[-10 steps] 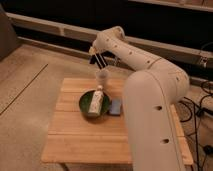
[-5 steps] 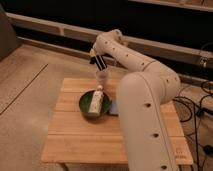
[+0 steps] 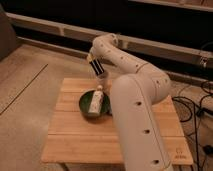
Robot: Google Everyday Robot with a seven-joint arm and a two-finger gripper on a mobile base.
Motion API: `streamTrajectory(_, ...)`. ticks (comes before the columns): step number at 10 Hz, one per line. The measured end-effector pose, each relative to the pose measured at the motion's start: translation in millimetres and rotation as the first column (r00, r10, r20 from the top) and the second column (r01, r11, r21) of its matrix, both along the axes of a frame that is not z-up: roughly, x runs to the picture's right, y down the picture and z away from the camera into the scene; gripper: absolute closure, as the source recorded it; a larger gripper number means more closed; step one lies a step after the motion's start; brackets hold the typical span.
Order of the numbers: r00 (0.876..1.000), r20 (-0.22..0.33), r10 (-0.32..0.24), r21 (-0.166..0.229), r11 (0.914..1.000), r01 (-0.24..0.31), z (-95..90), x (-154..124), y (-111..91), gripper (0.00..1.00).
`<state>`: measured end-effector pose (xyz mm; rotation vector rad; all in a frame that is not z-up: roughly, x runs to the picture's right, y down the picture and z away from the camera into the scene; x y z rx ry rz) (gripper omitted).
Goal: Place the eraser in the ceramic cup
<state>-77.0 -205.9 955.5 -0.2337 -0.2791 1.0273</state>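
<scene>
End effector (image 3: pixel 93 60) clamps eraser (image 3: pixel 96 67) tilted, right above ceramic cup (image 3: pixel 102 77) at desk (image 3: pixel 75 140) far edge — lined up for drop.

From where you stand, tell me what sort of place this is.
Probably a lab or test space: a bare wooden table on a speckled floor, cables trailing at the right. The gripper, shut on the eraser, hangs above the ceramic cup.

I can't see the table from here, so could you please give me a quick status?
Pincer shut on eraser, just above ceramic cup. Eraser not yet in. Nothing between them; green bowl with white bottle sits nearer.
</scene>
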Motion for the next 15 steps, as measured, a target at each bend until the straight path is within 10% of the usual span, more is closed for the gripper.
streamTrajectory(10, 0.999, -0.002, 0.034, -0.07, 0.997, -0.034, 19.3, 13.0, 12.1, 0.98)
streamTrajectory(15, 0.999, 0.024, 0.025, -0.033, 0.9992, -0.024, 10.0, 13.9, 3.7, 0.98)
